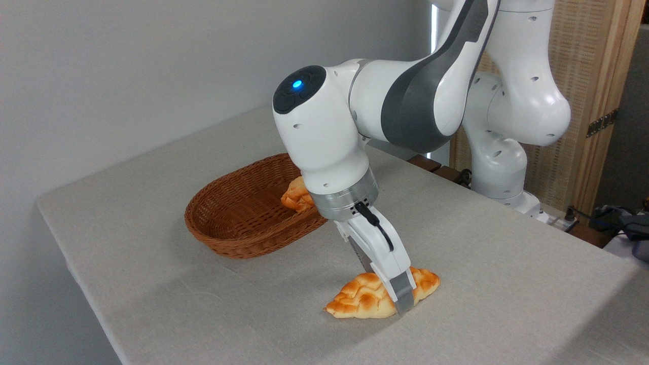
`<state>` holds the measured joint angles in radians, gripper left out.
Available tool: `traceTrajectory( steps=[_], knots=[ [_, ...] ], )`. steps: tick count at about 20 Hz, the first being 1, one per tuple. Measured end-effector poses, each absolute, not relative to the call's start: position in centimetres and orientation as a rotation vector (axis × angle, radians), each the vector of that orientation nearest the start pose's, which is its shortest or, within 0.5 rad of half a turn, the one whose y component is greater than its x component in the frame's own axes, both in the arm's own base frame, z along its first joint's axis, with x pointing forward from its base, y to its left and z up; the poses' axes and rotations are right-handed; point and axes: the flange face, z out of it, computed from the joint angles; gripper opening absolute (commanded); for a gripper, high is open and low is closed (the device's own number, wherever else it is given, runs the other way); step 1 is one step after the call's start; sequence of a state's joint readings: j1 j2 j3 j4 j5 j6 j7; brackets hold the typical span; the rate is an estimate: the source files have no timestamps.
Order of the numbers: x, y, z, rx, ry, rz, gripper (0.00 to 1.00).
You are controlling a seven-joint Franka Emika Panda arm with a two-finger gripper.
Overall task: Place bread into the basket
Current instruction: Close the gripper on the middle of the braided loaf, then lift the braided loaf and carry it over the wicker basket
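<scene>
The camera showed the gripper [400, 299] straddling the bread [367, 300] on the table [203, 304], grip unclear; a loose, off-center pinch could drop it short of the basket [238, 218].

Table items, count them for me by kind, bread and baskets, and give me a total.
Bread: 2, the braided loaf under the gripper and a smaller bread piece inside the basket's right side.
Baskets: 1, the wicker basket.
Total: 3 things on the table.
</scene>
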<state>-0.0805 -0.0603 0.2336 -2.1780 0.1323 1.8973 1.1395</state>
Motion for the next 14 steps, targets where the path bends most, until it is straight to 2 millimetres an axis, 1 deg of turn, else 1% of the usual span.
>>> traceTrajectory(
  steps=[4, 11, 13, 14],
  knots=[
    [48.8, 9.4, 40.0, -2.742, 1.597, 0.381, 0.23],
    [48.8, 9.5, 40.0, -2.742, 1.597, 0.379, 0.23],
    [49.0, 9.5, 40.5, -2.738, 1.594, 0.365, 0.24],
    [49.2, 9.5, 41.2, -2.738, 1.589, 0.34, 0.26]
  ],
)
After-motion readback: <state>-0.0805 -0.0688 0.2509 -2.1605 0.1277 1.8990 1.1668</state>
